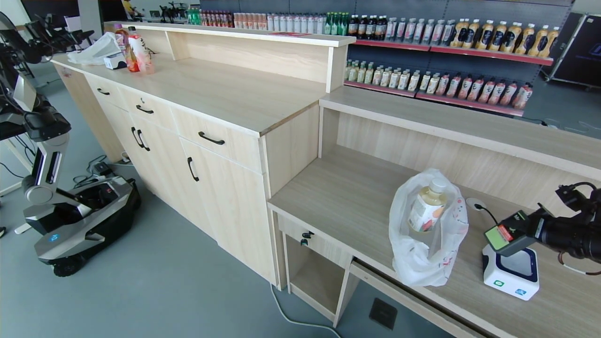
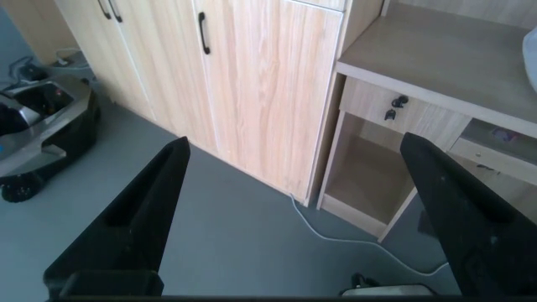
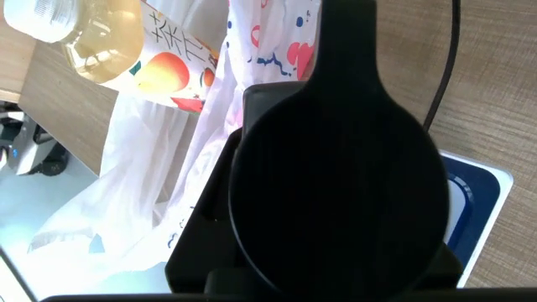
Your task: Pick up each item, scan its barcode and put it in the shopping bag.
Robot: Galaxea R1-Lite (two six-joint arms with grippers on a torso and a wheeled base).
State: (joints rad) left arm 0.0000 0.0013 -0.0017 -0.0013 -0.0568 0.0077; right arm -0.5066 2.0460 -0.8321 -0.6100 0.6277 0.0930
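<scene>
Right gripper (image 1: 520, 231) pinches a small green box (image 1: 498, 237) with a red patch near one end, holding it in the air just above the scanner (image 1: 511, 274). That scanner is a white block with a dark blue top, and it sits on the lower desk (image 1: 347, 188). A thin black cable (image 1: 488, 215) runs over the wood behind it to a round grommet.

Just beside the scanner, on the robot's left of it, the shopping bag (image 1: 422, 256) of thin white plastic stands open near the desk's front edge. A bottle (image 1: 427, 206) of pale drink, with a white cap and a fruit label, stands upright inside the bag, its cap about level with the bag's mouth.

Left gripper (image 2: 294, 143) hangs well apart from all this, over the grey floor (image 2: 252, 243) in front of the cabinet doors. Its two black fingers (image 2: 134, 226) are spread wide with nothing between them.

A small drawer under the desk's front has keys (image 1: 306, 237) hanging in its lock. A taller counter (image 1: 225, 89) with black-handled drawers and doors adjoins the desk. At its far end lie another white bag (image 1: 94, 49), a little carton (image 1: 114, 60) and two drink bottles (image 1: 134, 49). Shelves (image 1: 446, 47) lined with bottles stand behind. A grey and black wheeled machine (image 1: 80, 220) stands on the floor beside the counter.
</scene>
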